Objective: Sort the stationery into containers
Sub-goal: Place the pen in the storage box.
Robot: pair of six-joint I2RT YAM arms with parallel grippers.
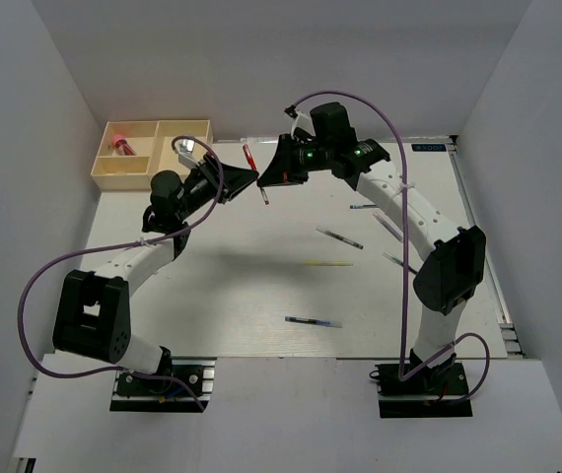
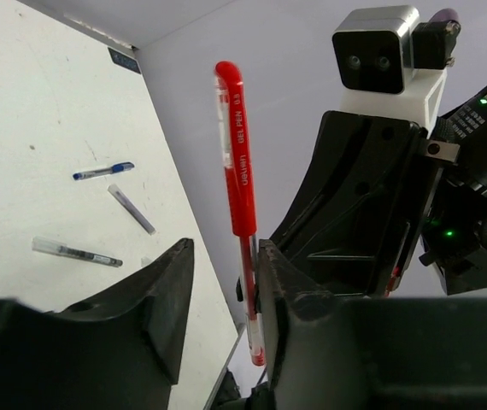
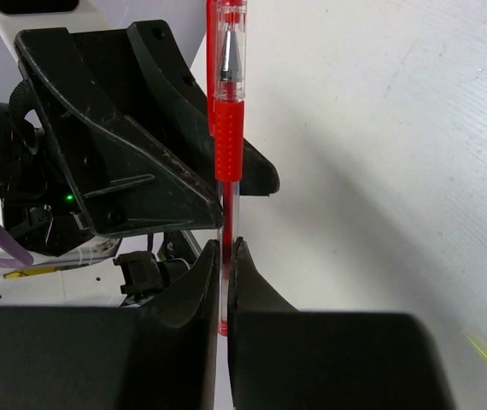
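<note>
A red pen (image 1: 254, 169) is held in the air between both grippers, just right of the tray. My right gripper (image 3: 225, 260) is shut on its clear barrel, and the pen (image 3: 228, 120) stands up from the jaws. My left gripper (image 2: 222, 282) is open around the same pen (image 2: 237, 154); the pen rests against one finger with a wide gap to the other. The cream tray (image 1: 123, 181) sits at the back left. A pink cylinder (image 1: 121, 144) lies in a compartment on its left side.
Several pens lie on the table to the right: a dark clear one (image 1: 340, 236), a yellow-green one (image 1: 326, 263), a blue one (image 1: 313, 321), and more near the right arm (image 1: 389, 227). White walls enclose the table.
</note>
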